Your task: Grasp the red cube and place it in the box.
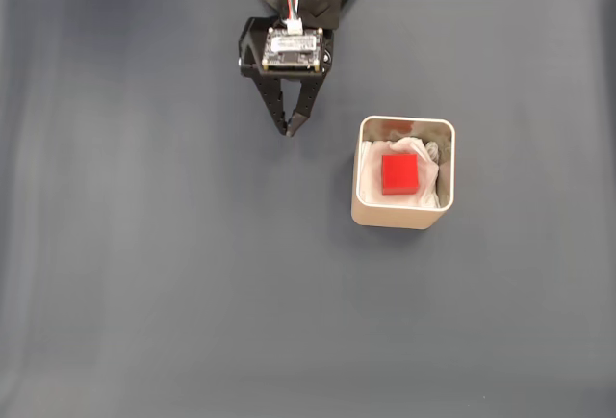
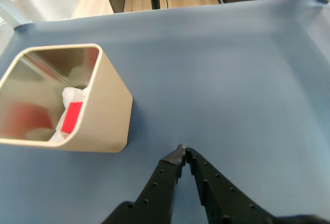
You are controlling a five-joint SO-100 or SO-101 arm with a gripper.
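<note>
Spread across the whole work area: a dark blue-grey table cover (image 1: 144,274), flat and bare apart from the task items. Beyond its far edge in the wrist view: wooden floor and chair legs.

Next in size: the box (image 1: 403,214), beige with rounded corners, upright on the cover, to the right of the arm in the fixed view. Inside, white padding (image 1: 371,163).

Then the gripper (image 1: 288,131), black, clear of the box and well apart from it. Jaws pressed together at the tips, clenched on nothing.

Smallest: the red cube (image 1: 399,173), resting on the padding inside the box; partly visible past the box wall in the wrist view (image 2: 72,116).

Judged status: placement done, cube released. Nothing left apart from parking the arm.
</note>
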